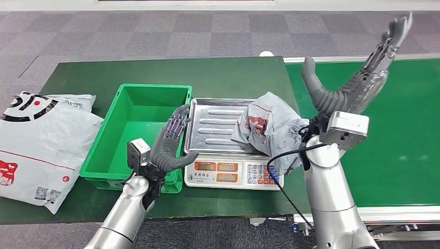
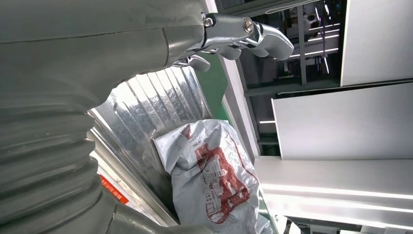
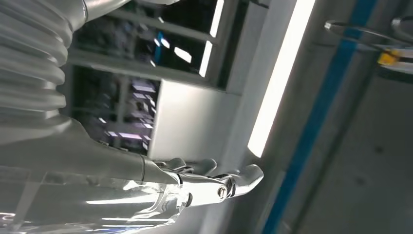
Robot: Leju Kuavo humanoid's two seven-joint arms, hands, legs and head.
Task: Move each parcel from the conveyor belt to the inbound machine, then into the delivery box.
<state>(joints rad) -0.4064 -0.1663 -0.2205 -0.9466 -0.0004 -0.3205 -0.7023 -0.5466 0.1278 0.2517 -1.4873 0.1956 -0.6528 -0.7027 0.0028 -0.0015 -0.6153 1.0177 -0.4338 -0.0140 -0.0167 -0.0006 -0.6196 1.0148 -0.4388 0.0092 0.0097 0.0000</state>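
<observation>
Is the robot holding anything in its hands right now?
No. The right hand is raised, open and empty; the left hand is open too. The grey parcel lies on the scale.

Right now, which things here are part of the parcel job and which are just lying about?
Part of the job:
crumpled grey plastic parcel with red print, on the scale
silver-trayed weighing scale
green plastic crate
green conveyor belt
left robot hand, open by the scale
right robot hand, open, raised

Lying about:
white plastic mailer bags left of the crate
</observation>
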